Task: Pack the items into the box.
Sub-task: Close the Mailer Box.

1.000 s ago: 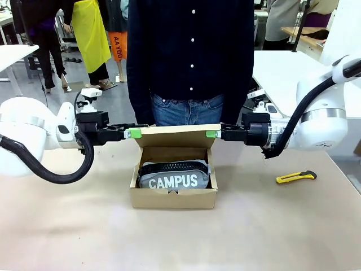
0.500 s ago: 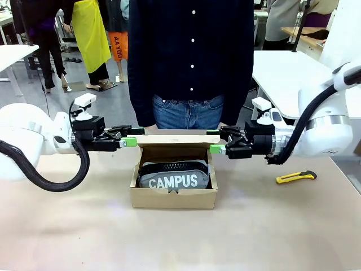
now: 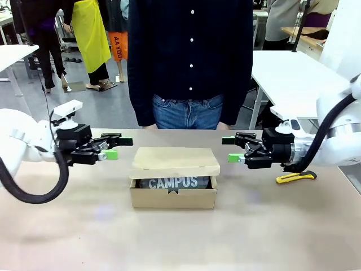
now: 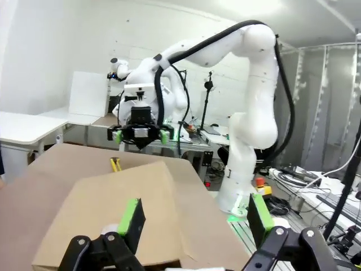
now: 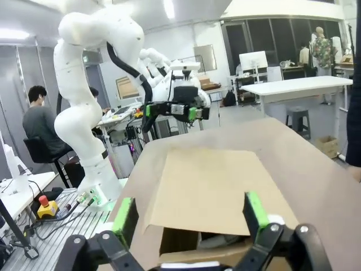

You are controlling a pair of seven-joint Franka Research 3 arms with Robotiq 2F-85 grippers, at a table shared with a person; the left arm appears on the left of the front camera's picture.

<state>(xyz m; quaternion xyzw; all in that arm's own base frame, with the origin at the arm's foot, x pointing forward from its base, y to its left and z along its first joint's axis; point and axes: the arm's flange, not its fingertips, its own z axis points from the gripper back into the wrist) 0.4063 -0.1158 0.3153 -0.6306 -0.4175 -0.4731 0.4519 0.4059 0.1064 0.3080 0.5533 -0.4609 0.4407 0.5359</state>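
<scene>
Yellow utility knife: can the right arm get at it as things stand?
Probably yes. The yellow utility knife lies on bare table beside the right gripper, with nothing on or against it. The gripper is open and empty, though it points toward the box, so the arm would have to turn.

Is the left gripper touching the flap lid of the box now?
Apart. In the front view, the left gripper is open, with bare table between it and the flap lid of the box.

The box [image 3: 174, 179] sat mid-table [image 3: 84, 237] (pouch [image 3: 174, 183] inside, under the lid), a utility knife [image 3: 295, 177] near the right edge.
</scene>
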